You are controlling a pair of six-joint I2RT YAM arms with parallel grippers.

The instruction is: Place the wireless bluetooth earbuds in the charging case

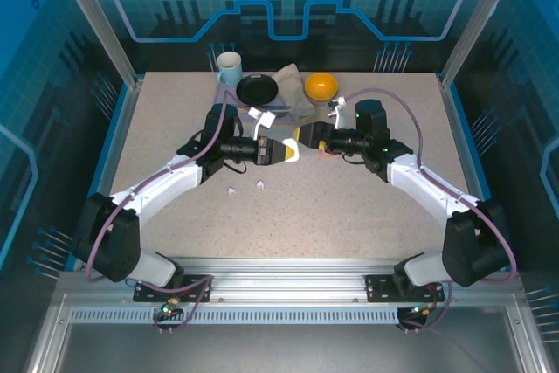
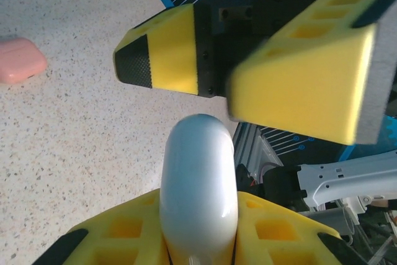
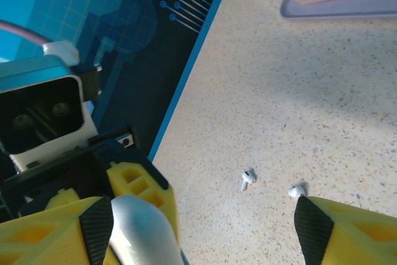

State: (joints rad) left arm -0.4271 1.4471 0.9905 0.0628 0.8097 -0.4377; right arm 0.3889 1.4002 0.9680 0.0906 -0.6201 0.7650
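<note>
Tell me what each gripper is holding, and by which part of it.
The left gripper holds the white case by one end, pinched between its fingers; the other end sticks out free. The right gripper is open beside that end and holds nothing.

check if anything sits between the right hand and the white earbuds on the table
Nothing lying on the table does: one white earbud and the second earbud lie on its bare surface beyond the open right hand. Only the white case, gripped by the left hand, sits between the right hand's fingers.
</note>
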